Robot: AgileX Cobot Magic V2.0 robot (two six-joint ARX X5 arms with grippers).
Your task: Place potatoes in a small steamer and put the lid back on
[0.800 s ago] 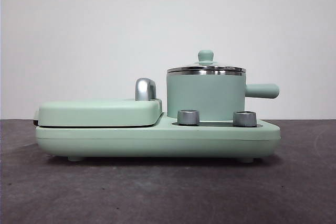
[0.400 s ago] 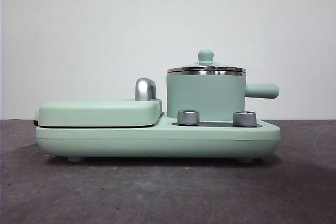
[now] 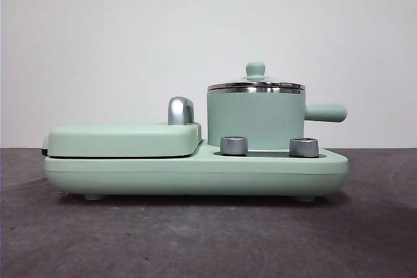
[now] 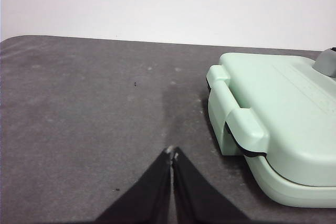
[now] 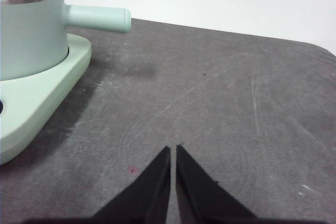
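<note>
Lid (image 3: 255, 84) sits on pot (image 3: 255, 120). Left end effector (image 4: 171, 153) pressed together beside griddle (image 4: 278, 119); right end effector (image 5: 172, 149) pressed together, pot handle (image 5: 98, 18) ahead.

Low level front; two wrist views

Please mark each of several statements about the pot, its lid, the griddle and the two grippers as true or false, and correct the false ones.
1. The lid sits on the small steamer. True.
2. The steamer's side handle points toward the flat griddle cover. False: it points away from the cover, to the other side.
3. The left gripper holds the lid's knob. False: its jaws are shut on nothing, over the bare table beside the griddle.
4. The right gripper is shut and empty, over the table on the side of the steamer's handle. True.
5. A potato lies on the table. False: no potato shows in any view.
</note>
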